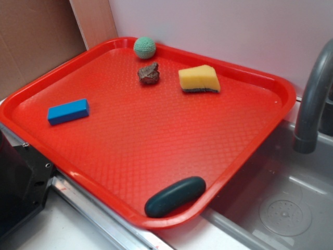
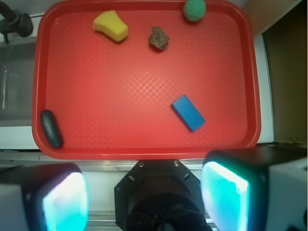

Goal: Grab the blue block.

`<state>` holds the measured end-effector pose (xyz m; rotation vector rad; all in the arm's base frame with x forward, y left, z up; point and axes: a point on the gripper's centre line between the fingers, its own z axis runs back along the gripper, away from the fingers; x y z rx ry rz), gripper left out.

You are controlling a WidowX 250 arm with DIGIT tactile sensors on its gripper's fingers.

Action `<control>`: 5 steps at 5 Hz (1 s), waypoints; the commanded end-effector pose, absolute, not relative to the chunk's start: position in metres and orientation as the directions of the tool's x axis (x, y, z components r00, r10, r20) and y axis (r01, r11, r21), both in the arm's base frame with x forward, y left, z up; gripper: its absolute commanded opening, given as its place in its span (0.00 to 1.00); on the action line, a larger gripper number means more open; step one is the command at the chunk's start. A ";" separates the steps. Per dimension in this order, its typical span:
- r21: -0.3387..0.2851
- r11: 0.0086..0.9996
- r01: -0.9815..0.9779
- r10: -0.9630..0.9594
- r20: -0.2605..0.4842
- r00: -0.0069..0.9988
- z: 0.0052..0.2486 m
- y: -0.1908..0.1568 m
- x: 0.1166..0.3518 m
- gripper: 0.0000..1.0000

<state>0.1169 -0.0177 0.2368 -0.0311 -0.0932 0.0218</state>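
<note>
The approach has not begun: the gripper (image 2: 144, 192) hangs high above the red tray's (image 1: 156, 221) near edge, jaws spread wide and empty. Next it must descend toward the blue block (image 1: 68, 111), a smooth flat-faced brick lying by the tray's left rim, and turn to span its narrow sides. Further right on the textured tray sit a rough brown rock (image 1: 149, 74), a spongy yellow sponge (image 1: 199, 79) and a rounded teal oblong (image 1: 175, 196).

The rectangular plastic tray (image 1: 250, 151) is bright red with a fine diamond-grid texture. On it lie a plain bright blue rectangular block (image 1: 68, 111), a yellow sponge (image 1: 198, 78) with a grey underside, and a knobbly mottled brown rock (image 1: 149, 73). A dimpled pale green ball (image 1: 144, 47) and a smooth dark teal rounded oblong (image 1: 175, 196) complete the colours.
</note>
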 end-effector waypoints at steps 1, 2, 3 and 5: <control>-0.032 0.999 -0.020 0.023 0.093 0.995 0.237 -0.018 0.117 1.00; -0.037 0.991 0.131 -0.128 0.089 0.988 0.215 -0.003 0.131 1.00; 0.003 0.988 0.156 -0.156 0.098 0.983 0.200 0.013 0.135 1.00; 0.006 0.896 0.444 -0.443 0.083 0.893 0.156 0.050 0.152 1.00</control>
